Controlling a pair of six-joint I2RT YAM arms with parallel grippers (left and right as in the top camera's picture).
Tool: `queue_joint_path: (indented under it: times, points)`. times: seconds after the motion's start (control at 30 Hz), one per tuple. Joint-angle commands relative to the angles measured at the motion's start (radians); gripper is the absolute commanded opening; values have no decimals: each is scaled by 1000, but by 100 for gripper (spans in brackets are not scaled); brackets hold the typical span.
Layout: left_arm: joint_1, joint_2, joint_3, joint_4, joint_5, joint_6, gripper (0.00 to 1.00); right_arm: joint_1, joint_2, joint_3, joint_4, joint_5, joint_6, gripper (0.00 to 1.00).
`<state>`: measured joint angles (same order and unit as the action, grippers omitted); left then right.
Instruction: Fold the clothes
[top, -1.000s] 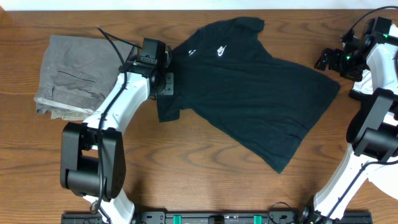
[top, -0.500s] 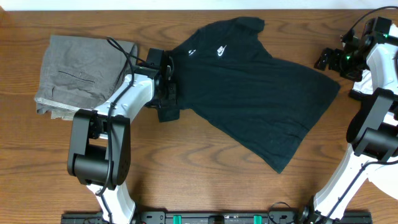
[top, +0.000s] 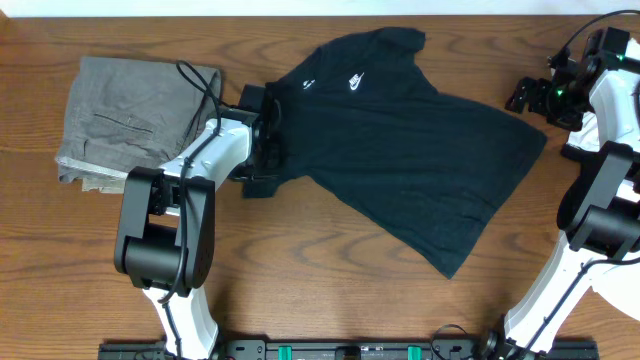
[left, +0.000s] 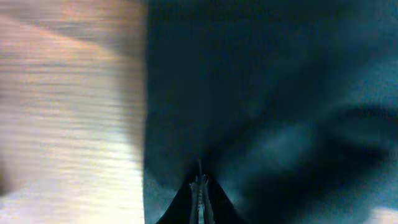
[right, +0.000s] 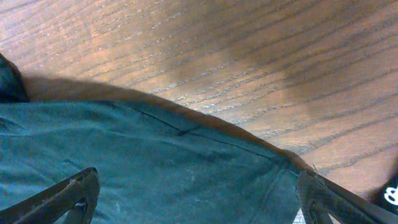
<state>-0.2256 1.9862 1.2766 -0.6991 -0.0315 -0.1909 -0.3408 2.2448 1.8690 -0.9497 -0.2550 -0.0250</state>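
A black T-shirt (top: 410, 150) with a small white chest logo (top: 357, 83) lies spread diagonally across the table. My left gripper (top: 265, 170) sits at its left sleeve. In the left wrist view the left gripper (left: 200, 186) is shut, pinching a ridge of the black fabric (left: 267, 93) with creases running out from the tips. My right gripper (top: 521, 98) hovers by the shirt's right edge. In the right wrist view the right gripper (right: 199, 208) is open and wide apart over the shirt's hem (right: 186, 162), holding nothing.
Folded grey trousers (top: 125, 120) lie at the far left, a pale layer (top: 88, 181) showing under their lower edge. Bare wooden table (top: 330, 290) lies in front of the shirt. The left arm (top: 190, 165) lies between the trousers and the shirt.
My left gripper has slid toward the front along the sleeve, its arm base joints swinging right. The sleeve has shifted a little left. The right arm has not moved.
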Motion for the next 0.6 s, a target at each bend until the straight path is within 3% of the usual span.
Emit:
queue_joint_path:
  times: [0.0,0.57]
  points:
    - [7,38,-14,-16,-223,0,6,-5,7,13,-1,-11,17,99]
    - [6,21,31,3,-212,2,6,-5,7,13,-1,-11,17,99]
